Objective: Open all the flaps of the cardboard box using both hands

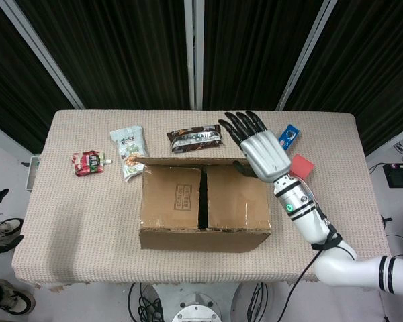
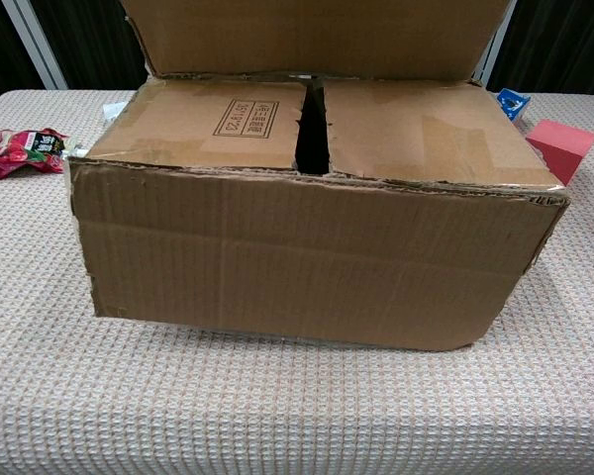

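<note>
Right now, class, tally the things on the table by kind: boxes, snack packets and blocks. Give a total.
Boxes: 2, the cardboard box and the blue box.
Snack packets: 3, red, white-green, brown.
Blocks: 1, red block.
Total: 6

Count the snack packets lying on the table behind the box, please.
3: red pouch at far left, green-white packet beside the box's left corner, dark packet behind it. The raised flap may hide more.

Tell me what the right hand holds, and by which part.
The right hand appears to hold the box's far flap, near its right end; the contact itself is hidden.
</note>
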Robot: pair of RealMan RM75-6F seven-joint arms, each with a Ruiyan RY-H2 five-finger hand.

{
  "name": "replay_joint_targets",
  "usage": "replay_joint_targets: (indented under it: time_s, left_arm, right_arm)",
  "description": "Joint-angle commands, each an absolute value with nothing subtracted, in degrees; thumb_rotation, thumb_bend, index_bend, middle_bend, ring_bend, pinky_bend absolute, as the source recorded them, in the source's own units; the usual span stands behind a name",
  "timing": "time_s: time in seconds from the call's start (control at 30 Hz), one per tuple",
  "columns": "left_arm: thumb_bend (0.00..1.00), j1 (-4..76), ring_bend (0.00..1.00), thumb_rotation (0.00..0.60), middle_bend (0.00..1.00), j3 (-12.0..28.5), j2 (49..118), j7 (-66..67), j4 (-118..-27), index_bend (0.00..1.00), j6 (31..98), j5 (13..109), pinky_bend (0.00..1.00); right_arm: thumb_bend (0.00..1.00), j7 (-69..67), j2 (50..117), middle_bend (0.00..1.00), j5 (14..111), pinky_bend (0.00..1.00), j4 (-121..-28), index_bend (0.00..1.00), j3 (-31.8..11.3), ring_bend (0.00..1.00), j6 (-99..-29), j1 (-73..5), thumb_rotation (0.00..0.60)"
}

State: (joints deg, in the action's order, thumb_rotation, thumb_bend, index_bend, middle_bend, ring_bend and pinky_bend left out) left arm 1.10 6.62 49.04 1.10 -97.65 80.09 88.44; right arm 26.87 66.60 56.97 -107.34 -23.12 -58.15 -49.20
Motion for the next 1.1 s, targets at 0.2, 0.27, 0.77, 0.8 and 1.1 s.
replay_joint_targets:
  time_s: [0.2, 0.27, 0.77, 0.8, 1.1]
  left_arm:
    - [0.14, 2.2, 0.18, 0.453, 0.15, 5.6, 48.5, 0.5, -98.2, 0.07, 79.7, 88.2, 0.26]
    - [0.14, 2.4, 0.18, 0.454, 0.15, 5.3, 48.5, 0.3, -98.0, 0.07, 79.7, 88.2, 0.26]
    - [0.16, 4.4, 0.18, 0.418, 0.15, 3.5, 49.5, -3.0, -96.2, 0.07, 78.6, 88.3, 0.26]
    - [0.16, 4.5, 0.18, 0.417, 0.15, 3.4, 49.7, -3.0, -96.1, 0.07, 78.5, 88.3, 0.26]
    - [0.16, 5.2, 0.18, 0.416, 0.15, 2.8, 49.4, -3.6, -96.8, 0.07, 78.8, 88.4, 0.28]
  right_arm:
    - [0.22, 35.2, 72.2, 0.00, 48.1, 0.00, -96.9, 0.00, -23.9, 0.00, -59.8, -56.3, 0.600]
    - [0.23, 37.4, 74.0, 0.00, 46.7, 0.00, -94.6, 0.00, -23.9, 0.00, -61.8, -57.5, 0.600]
    - [0.81, 4.4, 67.6, 0.05, 68.7, 0.00, -103.0, 0.00, -24.7, 0.00, -56.5, -52.6, 0.600]
    - [0.82, 2.7, 66.6, 0.07, 70.4, 0.00, -103.4, 0.00, -24.2, 0.00, -55.2, -52.6, 0.600]
    - [1.00, -9.4, 59.2, 0.17, 82.0, 0.00, -105.8, 0.18, -19.8, 0.00, -41.9, -55.7, 0.600]
